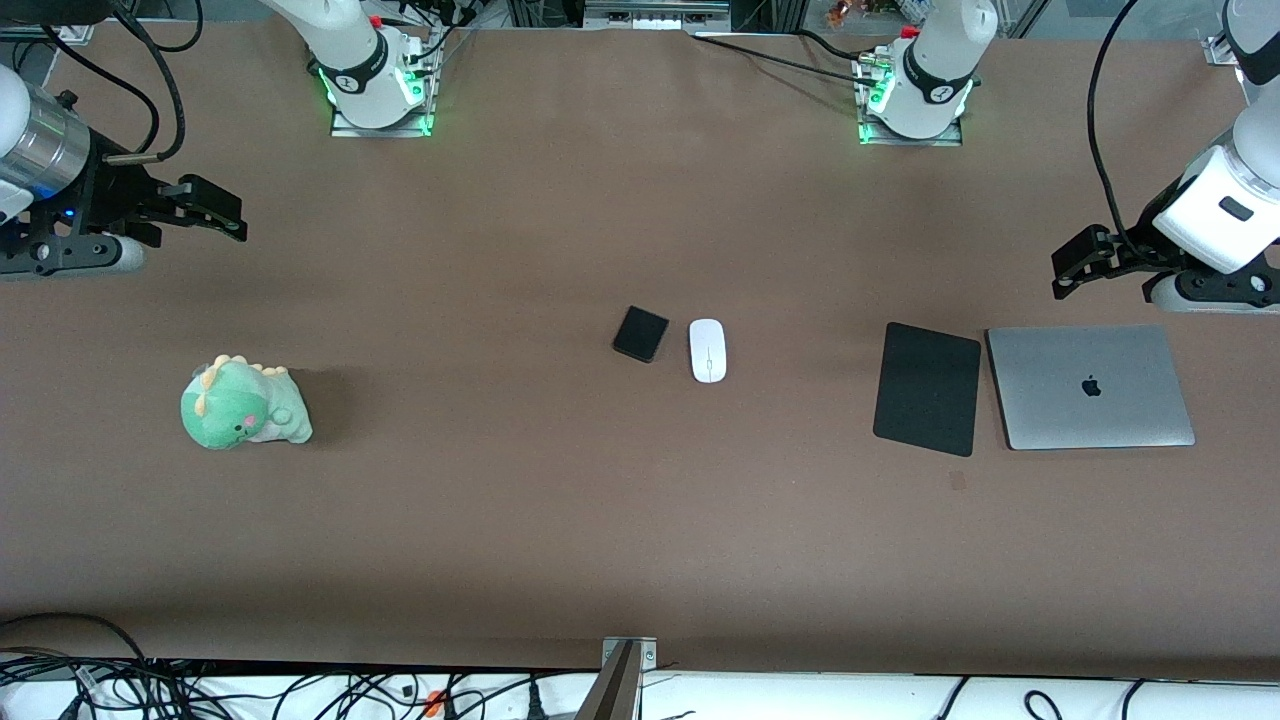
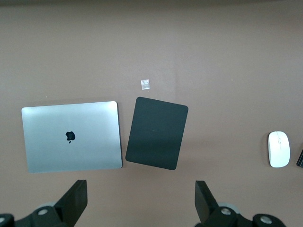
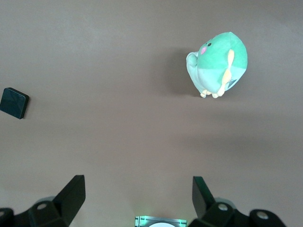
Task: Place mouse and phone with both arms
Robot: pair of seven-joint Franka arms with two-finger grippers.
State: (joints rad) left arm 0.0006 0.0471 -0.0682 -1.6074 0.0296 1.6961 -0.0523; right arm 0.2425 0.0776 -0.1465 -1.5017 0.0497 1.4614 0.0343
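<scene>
The white mouse point(image 1: 707, 350) lies at the table's middle, beside the small black phone point(image 1: 640, 334), which is toward the right arm's end. The mouse point(image 2: 279, 149) and a sliver of the phone point(image 2: 300, 159) show in the left wrist view; the phone point(image 3: 13, 102) shows in the right wrist view. My left gripper point(image 1: 1068, 272) point(image 2: 140, 201) is open and empty, up over bare table at the left arm's end, above the laptop's farther edge. My right gripper point(image 1: 222, 212) point(image 3: 138, 196) is open and empty, up over bare table at the right arm's end.
A black mouse pad point(image 1: 927, 388) point(image 2: 156, 133) lies beside a closed silver laptop point(image 1: 1090, 386) point(image 2: 71, 136) toward the left arm's end. A green plush dinosaur point(image 1: 243, 405) point(image 3: 219, 63) sits toward the right arm's end. A small pale scrap point(image 2: 145, 84) lies by the pad.
</scene>
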